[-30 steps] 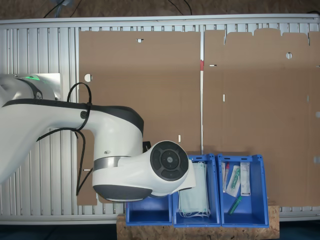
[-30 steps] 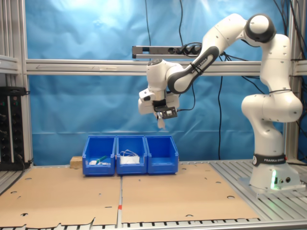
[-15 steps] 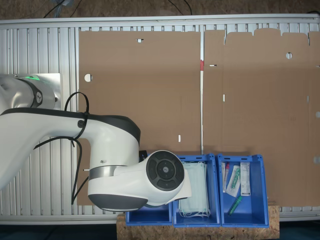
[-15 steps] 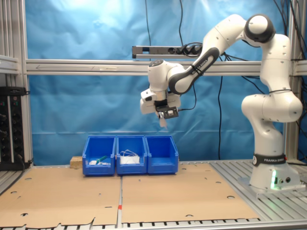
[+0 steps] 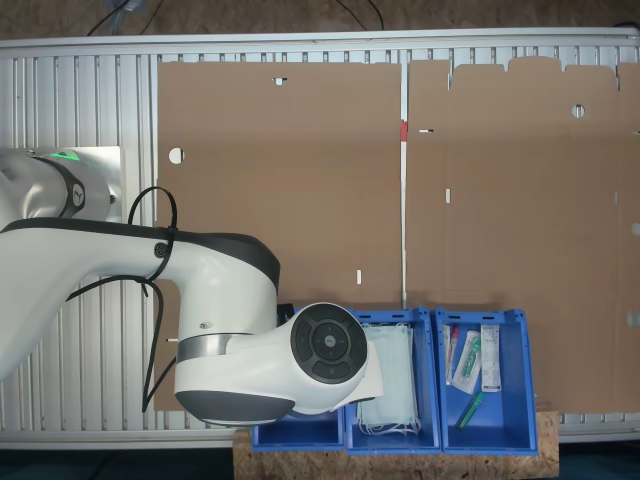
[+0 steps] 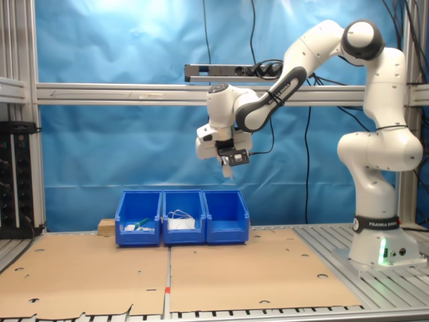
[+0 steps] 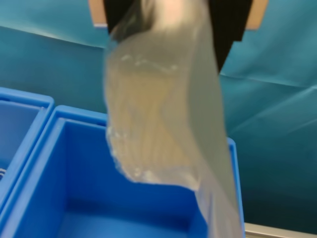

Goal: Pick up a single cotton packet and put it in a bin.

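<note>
Barely shifted since earlier, the hand (image 6: 226, 166) hangs clamped on the cotton packet (image 7: 163, 114) above the bin (image 7: 59, 163).

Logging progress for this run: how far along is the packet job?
Pickup looks done: the end effector is shut on the cotton packet, which hangs high above the bin. In hand: carrying it over the bin. Left: releasing it to drop inside.

The bin (image 7: 148, 208) is plain blue against a teal-blue backdrop (image 6: 120, 60). The cotton packet (image 7: 163, 109) looks translucent whitish, any print blurred; pale green masks (image 5: 390, 385) fill the middle bin, brown cardboard (image 5: 300, 180) covers the table.
</note>
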Robot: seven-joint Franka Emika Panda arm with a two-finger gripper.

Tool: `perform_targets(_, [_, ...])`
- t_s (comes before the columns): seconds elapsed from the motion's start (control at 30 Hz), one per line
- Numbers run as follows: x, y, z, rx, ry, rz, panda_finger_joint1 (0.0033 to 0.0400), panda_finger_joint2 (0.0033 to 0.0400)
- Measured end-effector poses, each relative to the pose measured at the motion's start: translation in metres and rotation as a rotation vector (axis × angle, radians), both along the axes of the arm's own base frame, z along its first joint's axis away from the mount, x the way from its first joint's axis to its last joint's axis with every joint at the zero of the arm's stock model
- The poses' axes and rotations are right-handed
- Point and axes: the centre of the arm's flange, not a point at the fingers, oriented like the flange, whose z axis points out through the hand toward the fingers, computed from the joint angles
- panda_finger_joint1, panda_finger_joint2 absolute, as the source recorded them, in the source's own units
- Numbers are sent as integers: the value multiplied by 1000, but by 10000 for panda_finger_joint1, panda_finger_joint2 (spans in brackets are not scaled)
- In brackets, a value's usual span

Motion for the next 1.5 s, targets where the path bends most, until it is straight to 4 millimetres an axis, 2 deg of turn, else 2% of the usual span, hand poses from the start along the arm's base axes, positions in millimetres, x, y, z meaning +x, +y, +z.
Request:
perform_targets(1.0, [4, 1, 3, -1, -30, 16, 54, 54])
perform_targets(1.03, [4, 1, 3, -1, -31, 17, 103, 103])
perform_targets(1.2, [5, 1, 3, -1, -34, 18, 103, 103])
perform_targets(1.23, [5, 1, 3, -1, -34, 18, 266, 266])
perform_targets(1.4, [5, 1, 3, -1, -35, 19, 266, 266])
perform_targets(1.43, [5, 1, 3, -1, -35, 19, 362, 362])
perform_targets(1.5, [5, 1, 3, -1, -35, 19, 362, 362])
